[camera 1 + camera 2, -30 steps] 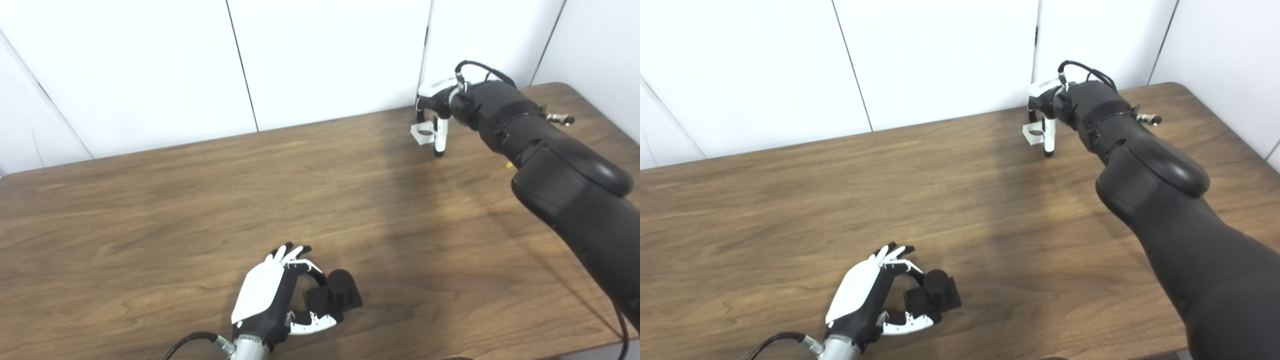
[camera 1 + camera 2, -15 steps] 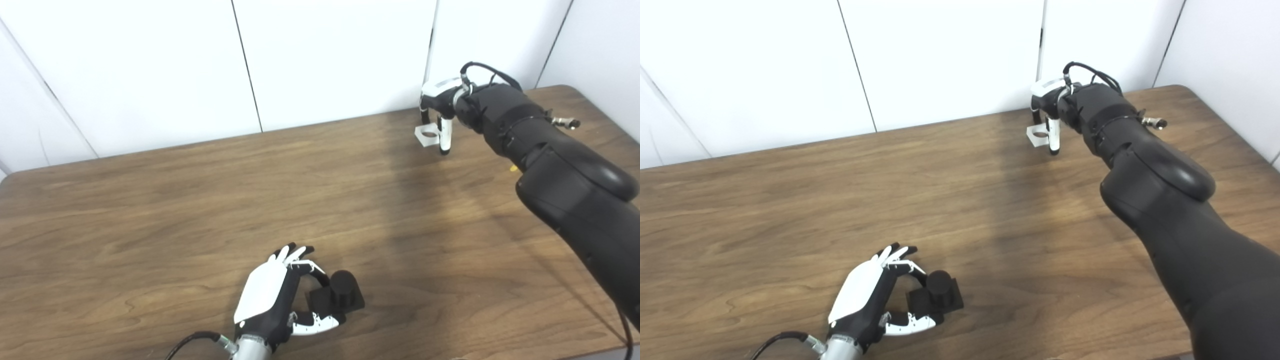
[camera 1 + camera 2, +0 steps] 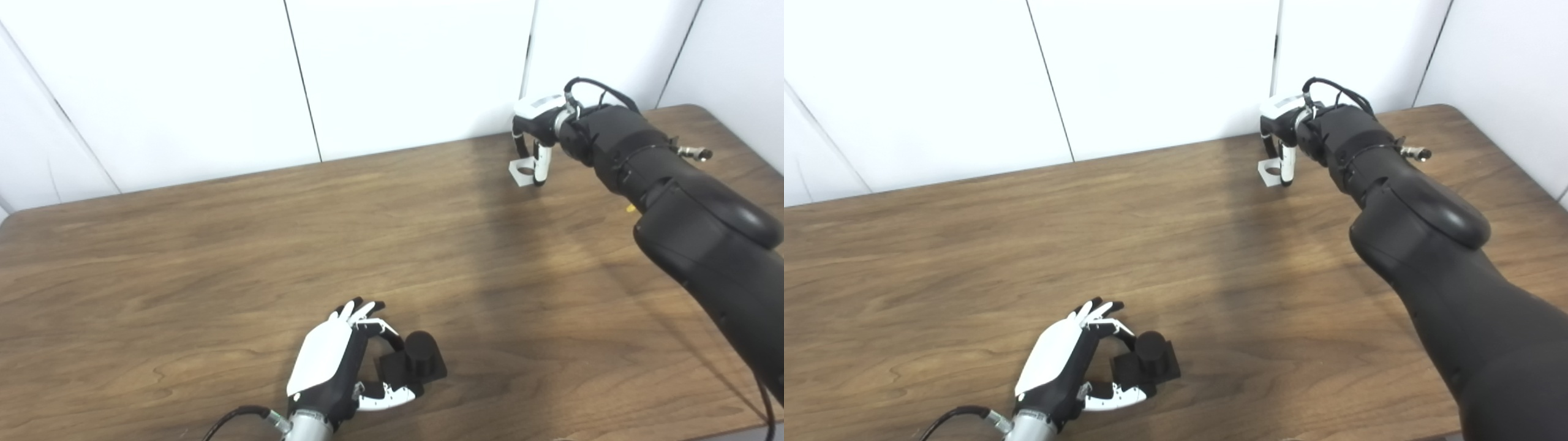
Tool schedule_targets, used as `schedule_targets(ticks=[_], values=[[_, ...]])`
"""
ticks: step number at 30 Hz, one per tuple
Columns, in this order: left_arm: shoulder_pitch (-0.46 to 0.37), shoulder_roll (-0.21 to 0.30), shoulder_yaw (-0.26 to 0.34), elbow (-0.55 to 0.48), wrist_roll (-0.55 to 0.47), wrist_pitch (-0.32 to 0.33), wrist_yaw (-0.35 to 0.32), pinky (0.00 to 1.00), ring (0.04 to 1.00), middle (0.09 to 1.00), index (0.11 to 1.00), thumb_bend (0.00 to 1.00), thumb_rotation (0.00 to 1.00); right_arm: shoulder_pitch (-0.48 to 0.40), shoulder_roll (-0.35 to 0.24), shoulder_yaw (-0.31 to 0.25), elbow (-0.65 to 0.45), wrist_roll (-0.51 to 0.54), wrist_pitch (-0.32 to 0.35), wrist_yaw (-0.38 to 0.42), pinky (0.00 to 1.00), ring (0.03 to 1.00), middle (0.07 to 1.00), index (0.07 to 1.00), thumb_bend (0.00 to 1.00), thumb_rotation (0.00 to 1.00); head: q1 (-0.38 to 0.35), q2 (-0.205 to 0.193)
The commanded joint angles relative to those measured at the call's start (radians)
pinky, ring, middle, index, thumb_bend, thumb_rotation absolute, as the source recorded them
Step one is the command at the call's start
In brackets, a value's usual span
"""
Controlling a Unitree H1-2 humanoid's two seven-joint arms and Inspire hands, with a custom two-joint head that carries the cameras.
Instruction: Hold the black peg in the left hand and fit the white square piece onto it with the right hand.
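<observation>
Pinching the small, stiff, light-looking white square piece (image 3: 522, 171) by its rim at upper right, the right hand (image 3: 539, 131) works while the left hand (image 3: 334, 367) clasps the black peg (image 3: 413, 362) at the worktop's (image 3: 245, 257) lower centre.

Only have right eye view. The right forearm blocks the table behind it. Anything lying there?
Observer: Yes. Left eye view shows a small yellow bit on the table, right beside the right forearm. Too small to tell what it is.
Operator: Table runs off my left edge. Does the far-left corner show on yours?
Observer: Yes, the corner is just inside the left edge of the picture, against the white wall.
</observation>
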Motion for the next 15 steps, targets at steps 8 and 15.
schedule_targets(ticks=[8, 15], values=[[0.033, 0.009, 0.001, 0.057, 0.028, 0.036, -0.021, 1.00, 1.000, 0.921, 0.489, 0.52, 0.07, -0.047, -0.015, -0.006, -0.014, 0.010, 0.002, -0.020, 1.00, 1.000, 0.937, 0.487, 0.53, 0.14, -0.002, 0.000], [0.030, 0.013, 0.008, 0.055, 0.025, 0.042, -0.030, 1.00, 1.000, 0.924, 0.489, 0.52, 0.07, -0.047, -0.019, -0.013, -0.017, 0.018, 0.016, -0.010, 1.00, 1.000, 0.939, 0.487, 0.53, 0.14, 0.006, 0.000]])
